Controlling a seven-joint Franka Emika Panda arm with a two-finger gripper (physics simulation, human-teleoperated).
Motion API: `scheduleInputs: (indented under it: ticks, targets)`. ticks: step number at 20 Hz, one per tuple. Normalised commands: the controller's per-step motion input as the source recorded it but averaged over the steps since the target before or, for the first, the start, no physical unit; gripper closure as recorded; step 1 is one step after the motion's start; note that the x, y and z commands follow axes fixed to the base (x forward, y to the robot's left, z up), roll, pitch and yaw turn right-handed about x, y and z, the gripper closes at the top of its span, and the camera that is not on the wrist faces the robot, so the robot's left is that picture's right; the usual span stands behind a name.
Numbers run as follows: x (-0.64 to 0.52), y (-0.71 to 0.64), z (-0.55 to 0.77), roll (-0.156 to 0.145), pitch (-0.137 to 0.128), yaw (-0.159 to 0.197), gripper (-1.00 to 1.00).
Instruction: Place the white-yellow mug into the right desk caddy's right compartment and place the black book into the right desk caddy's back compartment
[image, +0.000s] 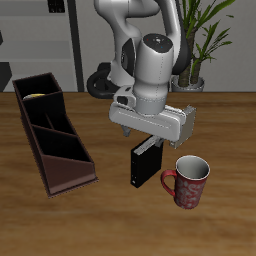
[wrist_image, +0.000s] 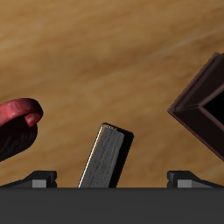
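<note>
Below hand (image: 150, 142), black book (image: 142, 165), red mug (image: 188, 182) beside

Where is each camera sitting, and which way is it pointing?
Exterior view: in front of and above the table, facing the arm, with the right desk caddy, black book and red mug below.
Wrist view: on the gripper, looking down at the tabletop; only dark fingers show.
Shared: the black book, red mug and a caddy corner.

one black book (image: 142, 164), one red mug (image: 187, 182), one right desk caddy (image: 58, 150), one potted plant (image: 205, 40)
</note>
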Motion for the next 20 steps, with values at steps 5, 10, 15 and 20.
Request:
scheduleInputs:
  ticks: [5,10,15,20]
  targets:
    - [-0.04,-0.02,-0.29,-0.008,-0.011,-0.062,-1.0]
    - [-0.09,0.0,-0.21,0.001,-0.01,-0.038,-1.0]
    - [0.05,0.02,-0.23,-0.008,0.025,-0.053,-1.0]
    - [0.08,0.03,-0.25,0.031,0.047,-0.057,-1.0]
